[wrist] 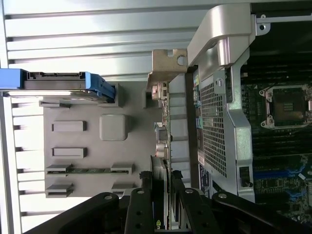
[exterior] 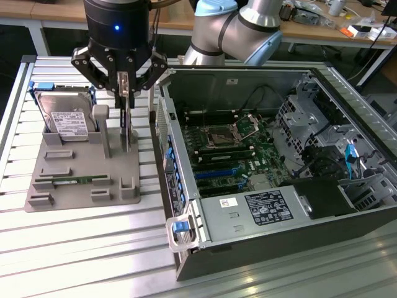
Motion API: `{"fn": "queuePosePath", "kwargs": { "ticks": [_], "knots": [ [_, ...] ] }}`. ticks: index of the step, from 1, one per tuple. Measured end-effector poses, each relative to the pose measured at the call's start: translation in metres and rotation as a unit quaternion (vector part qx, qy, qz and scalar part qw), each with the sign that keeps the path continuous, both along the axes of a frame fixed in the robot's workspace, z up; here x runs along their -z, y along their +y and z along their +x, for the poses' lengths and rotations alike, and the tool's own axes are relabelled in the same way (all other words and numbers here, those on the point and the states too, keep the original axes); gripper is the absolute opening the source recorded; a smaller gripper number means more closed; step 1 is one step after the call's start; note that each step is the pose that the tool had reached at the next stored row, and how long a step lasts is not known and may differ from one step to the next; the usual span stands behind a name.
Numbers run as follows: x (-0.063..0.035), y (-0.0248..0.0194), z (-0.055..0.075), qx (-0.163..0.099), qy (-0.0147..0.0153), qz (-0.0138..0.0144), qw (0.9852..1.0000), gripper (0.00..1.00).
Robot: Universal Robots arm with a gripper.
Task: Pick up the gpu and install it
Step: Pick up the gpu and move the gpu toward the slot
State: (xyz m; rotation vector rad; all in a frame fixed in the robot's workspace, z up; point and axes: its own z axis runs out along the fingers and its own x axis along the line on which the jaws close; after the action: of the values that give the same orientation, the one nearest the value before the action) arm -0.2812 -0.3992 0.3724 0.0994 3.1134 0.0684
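Observation:
The gpu (exterior: 126,127) is a thin black card seen edge-on, hanging upright over the grey fixture (exterior: 80,162). My gripper (exterior: 124,93) is shut on its upper edge, fingers pressed to both faces. From the wrist, the gpu (wrist: 163,141) runs out from between the fingers (wrist: 146,187) of my gripper (wrist: 163,178), with its beige metal bracket (wrist: 166,66) at the far end. Its lower edge is close to the fixture; I cannot tell whether they touch. The open computer case (exterior: 186,214) lies on the exterior view's right of the card, with the motherboard's blue slots (exterior: 217,174) exposed.
A silver hard drive (exterior: 65,118) with blue rails stands in the fixture's back holder, and a green memory stick (exterior: 71,180) lies in a front slot. The case's perforated rear wall (wrist: 214,122) sits close beside the card. Cables and a drive cage (exterior: 310,124) fill the case's far side.

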Motion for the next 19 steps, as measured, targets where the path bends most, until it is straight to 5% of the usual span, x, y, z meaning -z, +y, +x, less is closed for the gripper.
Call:
{"fn": "queuePosePath", "kwargs": {
  "ticks": [19],
  "knots": [
    [-0.0043, 0.0000, 0.0000, 0.000, 0.0000, 0.0000, 1.0000, 0.27]
  ]
}}
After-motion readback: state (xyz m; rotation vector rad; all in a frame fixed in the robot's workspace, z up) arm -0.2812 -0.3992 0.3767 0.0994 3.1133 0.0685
